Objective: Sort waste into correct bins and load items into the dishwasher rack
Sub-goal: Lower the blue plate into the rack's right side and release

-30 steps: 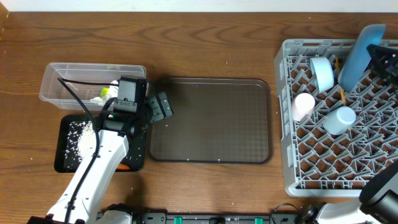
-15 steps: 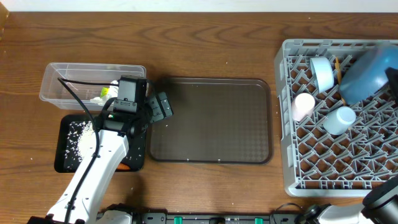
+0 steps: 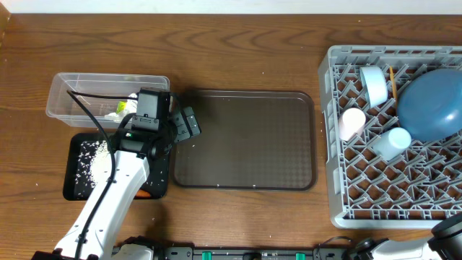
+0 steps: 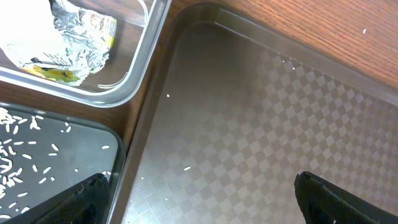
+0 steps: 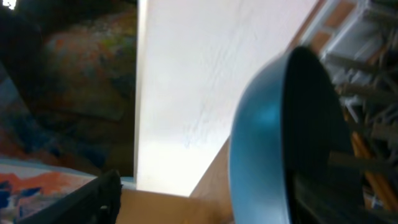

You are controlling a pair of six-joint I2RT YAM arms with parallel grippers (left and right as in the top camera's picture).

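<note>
The blue bowl (image 3: 431, 105) lies face down in the grey dishwasher rack (image 3: 333, 155), beside the white bowl (image 3: 375, 84), the pink cup (image 3: 353, 123), the light-blue cup (image 3: 392, 141) and a chopstick (image 3: 393, 75). In the right wrist view the blue bowl fills the right side. My right gripper (image 5: 211, 196) stands open, its left finger (image 5: 99, 196) well clear of the blue bowl. My left gripper (image 3: 189, 124) hangs open over the brown tray's left edge, nothing between its fingers (image 4: 78, 200). The wrapper (image 4: 84, 34) and tissue (image 4: 25, 34) sit in the clear tub (image 3: 68, 90). Rice (image 3: 90, 155) covers the black tray (image 3: 72, 189).
The brown serving tray (image 3: 245, 141) lies between the bins and the rack, with a few stray rice grains (image 4: 186, 168) on it. An orange carrot (image 3: 144, 193) shows at the black tray's front right corner. Only the right arm's base (image 3: 449, 235) shows in the overhead view.
The blue bowl stood on edge in the right gripper; it has tipped down and now lies in the rack. The right gripper opened and left the overhead view. The left arm has not moved.
</note>
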